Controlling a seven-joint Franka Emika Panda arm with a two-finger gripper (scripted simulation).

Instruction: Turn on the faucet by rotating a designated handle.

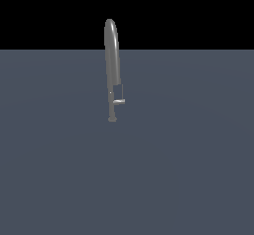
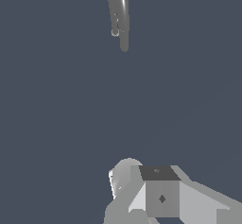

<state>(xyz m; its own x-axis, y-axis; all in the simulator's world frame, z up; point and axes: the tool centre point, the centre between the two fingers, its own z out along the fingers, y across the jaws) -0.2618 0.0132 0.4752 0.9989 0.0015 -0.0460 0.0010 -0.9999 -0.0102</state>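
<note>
The faucet [image 1: 112,55] is a tall thin grey tap with an arched spout, standing on a small round base on the flat grey floor [image 1: 188,169] in the middle of the exterior view. The handle [image 1: 119,100] is a short light-grey bar sticking out from the lower stem toward the exterior view's right. The arm and gripper do not show in the exterior view. In the wrist view the faucet [image 2: 119,10] is far off, with a small light nub [image 2: 115,31] beside its stem. Grey blocky parts of my gripper [image 2: 142,185] show, well apart from the faucet. They hold nothing that I can see.
The grey floor stretches flat all round the faucet, with a black background beyond its far edge [image 1: 198,49]. Nothing else shows in either view.
</note>
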